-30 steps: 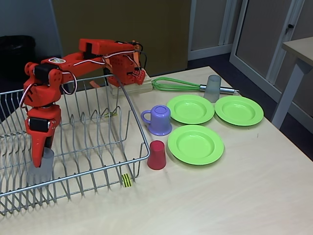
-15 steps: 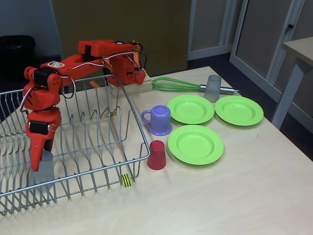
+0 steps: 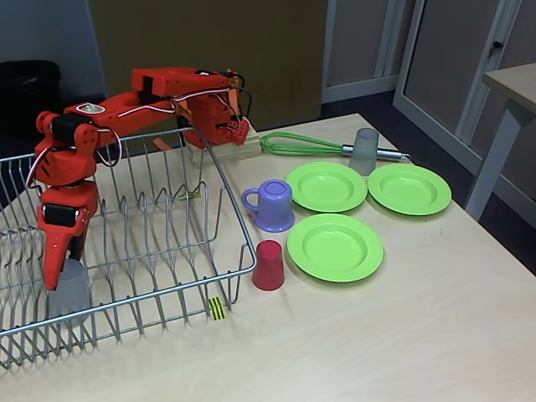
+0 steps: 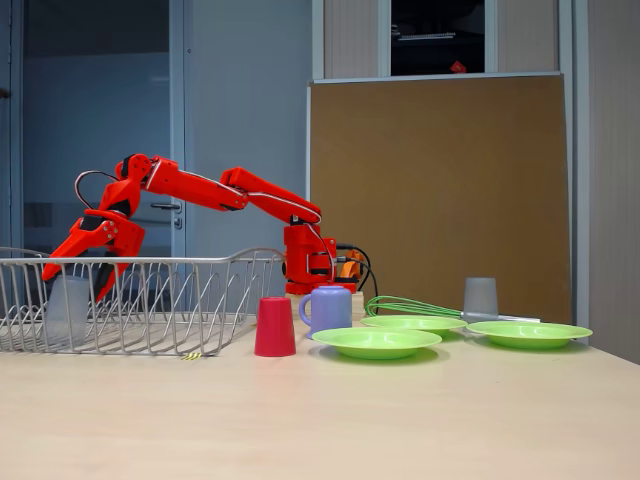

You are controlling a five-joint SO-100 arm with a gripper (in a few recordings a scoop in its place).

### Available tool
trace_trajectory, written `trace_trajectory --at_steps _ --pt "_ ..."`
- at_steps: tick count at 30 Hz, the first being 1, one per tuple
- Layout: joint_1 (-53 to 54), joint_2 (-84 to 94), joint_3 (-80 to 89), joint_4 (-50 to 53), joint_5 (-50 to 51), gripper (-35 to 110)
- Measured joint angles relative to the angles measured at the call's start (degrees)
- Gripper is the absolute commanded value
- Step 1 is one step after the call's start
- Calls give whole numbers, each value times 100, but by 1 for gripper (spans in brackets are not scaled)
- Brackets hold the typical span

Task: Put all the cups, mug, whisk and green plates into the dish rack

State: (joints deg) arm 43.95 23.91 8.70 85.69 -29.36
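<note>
My red gripper (image 3: 62,266) is open inside the dish rack (image 3: 228,180), its fingers just above and around the top of a grey cup (image 3: 71,295) standing upside down at the rack's near left end. In another fixed view the gripper (image 4: 76,280) straddles that cup (image 4: 68,308). On the table right of the rack stand the red cup (image 3: 269,265), the purple mug (image 3: 273,205) and a second grey cup (image 3: 365,151), which stands by the green whisk (image 3: 301,144). Three green plates (image 3: 326,186) (image 3: 409,188) (image 3: 334,246) lie flat there.
The arm's base sits on a wooden block (image 3: 224,152) behind the rack's far right corner. A yellow-black tag (image 3: 217,308) lies on the table at the rack's front. Another table (image 3: 512,84) stands off to the right. Bare tabletop lies in front of the plates.
The gripper has dipped slightly and opened wider around the grey cup. The cup stays standing in the rack.
</note>
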Motion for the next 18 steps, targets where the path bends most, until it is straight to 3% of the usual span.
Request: trace_trajectory --at_steps 18 --pt "264 18 -352 -360 0 39"
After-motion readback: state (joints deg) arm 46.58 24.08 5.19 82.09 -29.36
